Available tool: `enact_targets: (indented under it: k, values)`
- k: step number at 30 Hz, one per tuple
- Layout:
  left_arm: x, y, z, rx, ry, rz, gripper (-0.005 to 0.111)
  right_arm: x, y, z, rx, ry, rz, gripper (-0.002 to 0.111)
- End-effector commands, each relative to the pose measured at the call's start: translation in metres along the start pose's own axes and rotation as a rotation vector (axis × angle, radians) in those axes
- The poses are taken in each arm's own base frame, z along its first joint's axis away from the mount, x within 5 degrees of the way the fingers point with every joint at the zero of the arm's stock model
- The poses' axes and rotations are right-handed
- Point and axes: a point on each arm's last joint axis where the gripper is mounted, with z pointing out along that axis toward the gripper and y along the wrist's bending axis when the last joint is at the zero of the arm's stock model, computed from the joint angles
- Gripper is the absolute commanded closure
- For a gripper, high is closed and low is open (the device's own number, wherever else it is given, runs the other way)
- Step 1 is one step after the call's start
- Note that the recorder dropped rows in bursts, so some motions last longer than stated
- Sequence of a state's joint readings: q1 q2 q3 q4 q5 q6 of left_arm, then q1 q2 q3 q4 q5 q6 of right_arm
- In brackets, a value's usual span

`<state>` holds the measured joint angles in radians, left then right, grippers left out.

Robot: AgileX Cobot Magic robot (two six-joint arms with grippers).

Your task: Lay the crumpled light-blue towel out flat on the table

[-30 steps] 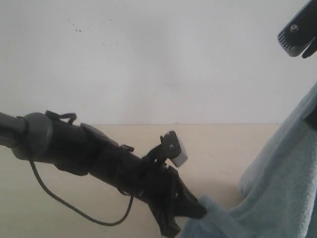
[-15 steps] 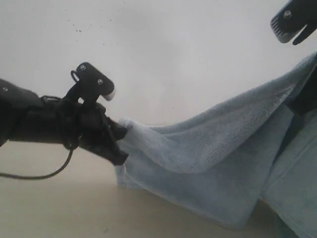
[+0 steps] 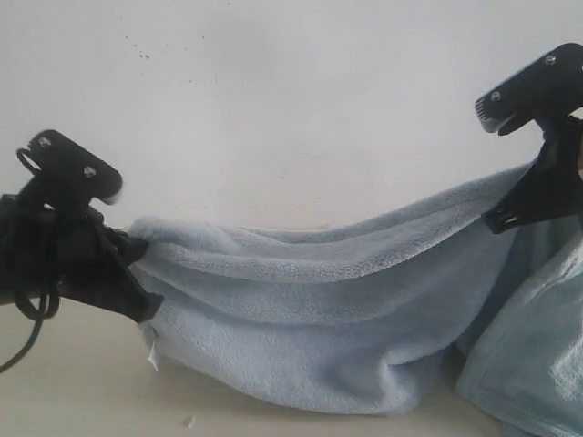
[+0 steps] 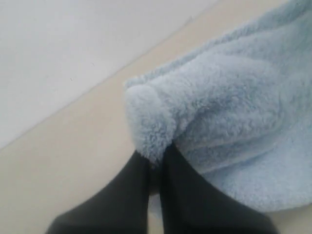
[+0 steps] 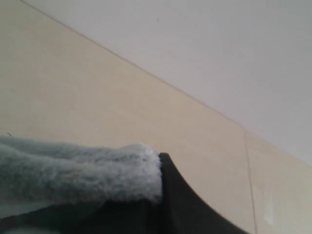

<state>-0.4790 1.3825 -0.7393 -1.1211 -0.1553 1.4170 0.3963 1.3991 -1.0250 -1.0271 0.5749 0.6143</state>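
The light-blue towel [image 3: 328, 319] hangs stretched between both grippers above the beige table [image 3: 73, 391], sagging in the middle, its lower fold touching the surface. My left gripper [image 3: 137, 250] is shut on the towel's left corner; in the left wrist view the black fingers [image 4: 131, 190] pinch the fluffy towel [image 4: 229, 112]. My right gripper [image 3: 510, 205], higher at the right, is shut on the other end; in the right wrist view the towel edge [image 5: 83, 165] lies against a black finger [image 5: 180, 200]. A small white tag [image 3: 153, 353] dangles below the left corner.
The white speckled wall [image 3: 291, 100] rises right behind the table. More towel [image 3: 537, 355] is bunched at the lower right. Bunched towel shows beneath the right gripper, and table [image 4: 58, 156] lies left of the left gripper.
The left gripper has carried its towel corner up from the table and far to the left, pulling the cloth taut. The right gripper has come down and inward with the other end.
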Motion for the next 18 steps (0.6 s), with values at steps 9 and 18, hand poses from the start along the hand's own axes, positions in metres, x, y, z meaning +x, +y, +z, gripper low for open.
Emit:
enact_targets:
  k: [9,18]
  values:
    - [-0.024,0.017,-0.045,-0.072,-0.152,-0.104,0.103,-0.014,0.036,0.024,-0.237,-0.185,0.008,0.098]
    - [0.012,0.006,0.02,-0.114,0.056,0.204,0.079,0.002,0.076,0.078,-0.321,-0.114,-0.131,0.057]
